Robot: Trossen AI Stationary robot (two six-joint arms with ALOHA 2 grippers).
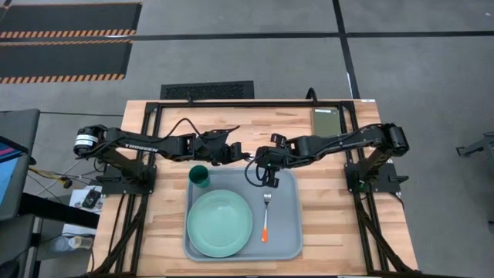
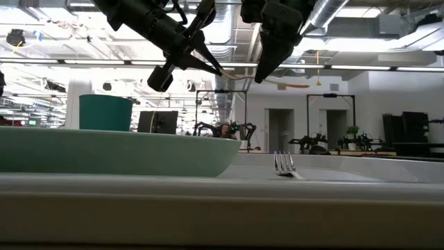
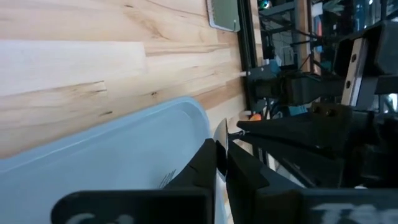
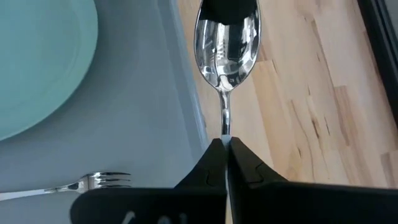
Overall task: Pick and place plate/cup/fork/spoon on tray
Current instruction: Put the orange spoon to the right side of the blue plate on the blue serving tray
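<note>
Both grippers meet above the far rim of the pale grey-blue tray (image 1: 289,235) and both are shut on the spoon (image 4: 227,43), which hangs in the air between them. My left gripper (image 3: 221,146) reaches in from the left, my right gripper (image 4: 226,144) from the right. The spoon's orange handle (image 2: 295,85) sticks out behind the right fingers. On the tray lie the mint-green plate (image 1: 220,224) and the fork (image 1: 265,216), tines toward the far edge. The teal cup (image 1: 199,175) stands upright at the tray's far left corner. My left gripper pinches the silver bowl at its tip end (image 3: 221,132) between its two fingers, which slant down from the table's left. The bowl stands edge-on between them, clear of the tray. My right gripper pinches the thin silver neck (image 4: 226,127) just behind the bowl, at the fingers' free ends. The fingers slant steeply down from the right, across the spoon. The bowl points away from them, and the spoon is lifted clear above the tray's far rim.
A flat olive-green block (image 1: 326,121) lies at the table's far right, beside the black frame rail (image 1: 255,103). Bare wooden table (image 1: 340,216) shows to the right of the tray. Bare tray floor (image 1: 284,197) lies right of the fork.
</note>
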